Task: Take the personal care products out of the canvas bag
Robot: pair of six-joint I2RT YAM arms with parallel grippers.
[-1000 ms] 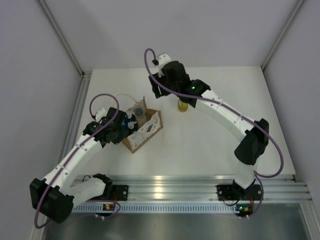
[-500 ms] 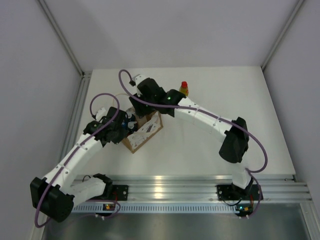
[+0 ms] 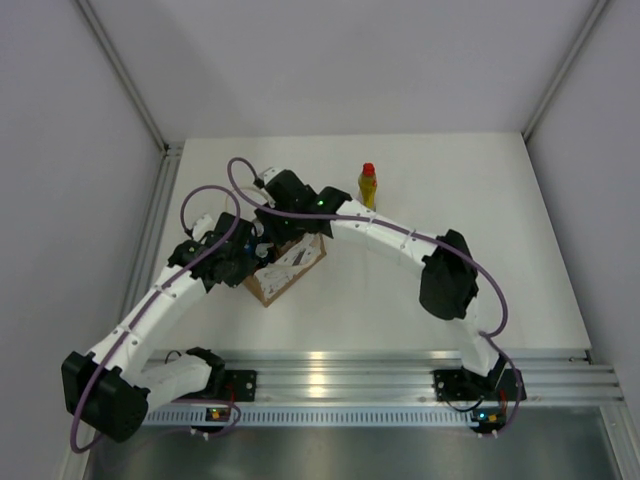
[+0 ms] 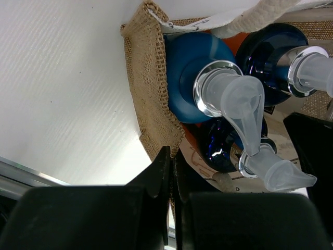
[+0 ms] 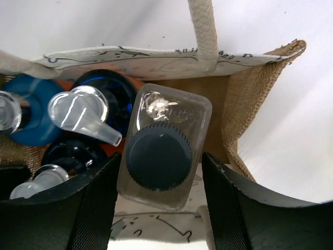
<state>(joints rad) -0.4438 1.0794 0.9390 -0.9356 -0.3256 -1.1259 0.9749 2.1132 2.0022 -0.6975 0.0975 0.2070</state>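
Right gripper (image 5: 161, 165): released, jaws wide, one finger each side of pale bottle (image 5: 171, 112), small gap showing on both sides. Hangs straight over bag mouth, looking down onto dark cap (image 5: 158, 156). So bottle upright, long axis running up toward the wrist, not across it. Judged next: short drop straight down, then close on the flat sides below the cap; no sideways reach needed. Tight fit though: blue bottles (image 4: 200, 67) crowd one side, burlap wall the other.

Left gripper (image 4: 170, 159): clenched on rim of canvas bag (image 4: 151, 94), thin burlap wall pinched between the fingers. Prob. there to pin the bag while the other arm lifts. Right arm nearer the bottle by far; left sits at the bag's side, busy w/ the wall.

Pale bottle inside bag, in the corner next to rope handle (image 5: 204, 31) and white panel (image 5: 130, 57). Three blue bottles also inside, packed close beside it, clear pump heads (image 5: 78, 112) up. Yellow bottle (image 3: 368, 186) out already, upright on table (image 3: 480, 220), well apart from bag, on far side of right arm.

Writing: none legible. Thin dark line drawings on white panel, no words made out. Glare patch on pale bottle's shoulder, no label or brand readable. Top view too small for any text.
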